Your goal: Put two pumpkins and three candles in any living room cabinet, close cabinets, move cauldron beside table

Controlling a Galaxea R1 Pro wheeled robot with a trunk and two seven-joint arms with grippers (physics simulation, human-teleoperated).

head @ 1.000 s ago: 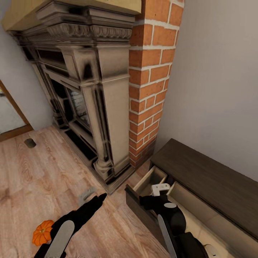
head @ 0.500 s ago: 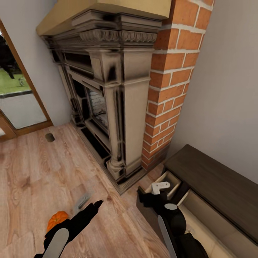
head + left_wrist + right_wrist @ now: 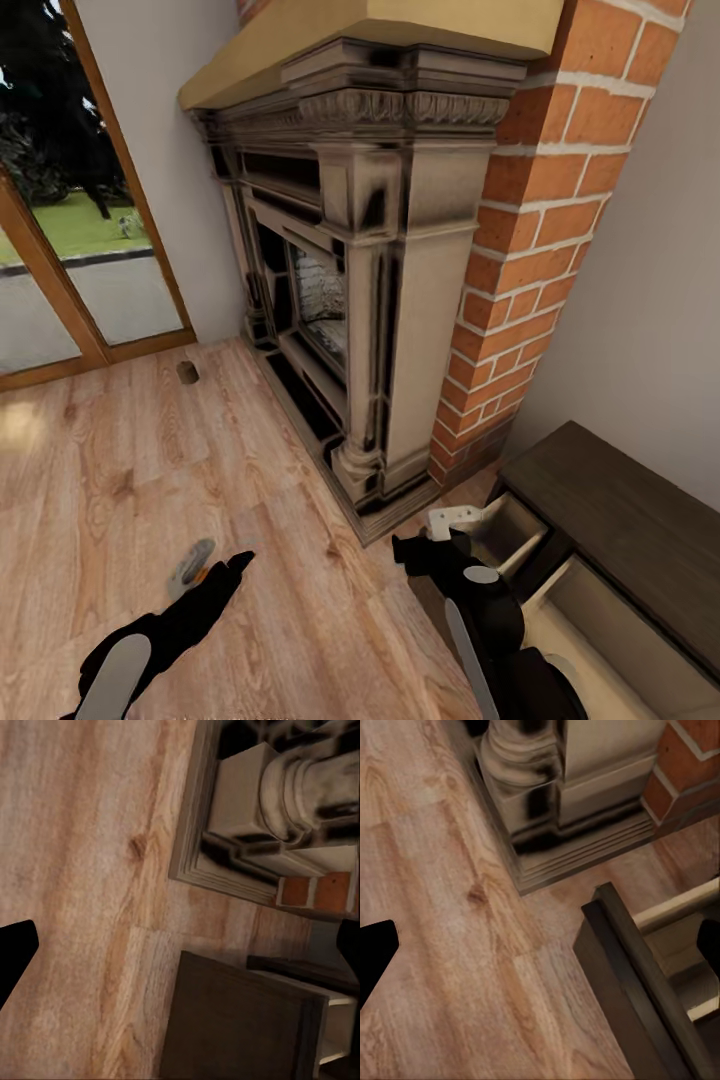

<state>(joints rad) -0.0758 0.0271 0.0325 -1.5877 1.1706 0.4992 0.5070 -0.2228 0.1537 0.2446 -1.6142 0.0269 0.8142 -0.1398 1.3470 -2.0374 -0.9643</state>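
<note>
The left end effector [image 3: 222, 572] hung low over the wooden floor [image 3: 110, 470], jaws apart and empty; the right end effector [image 3: 425, 552], likewise spread, sat nearer the cabinet [image 3: 620, 510], whose open drawer [image 3: 515, 528] lay just beyond it, beside the fireplace [image 3: 400, 300].

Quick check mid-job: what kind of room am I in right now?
Most likely a living room: an ornate grey stone fireplace on a red brick chimney, a light wood plank floor, and a long low dark-brown cabinet with its drawers open.
</note>
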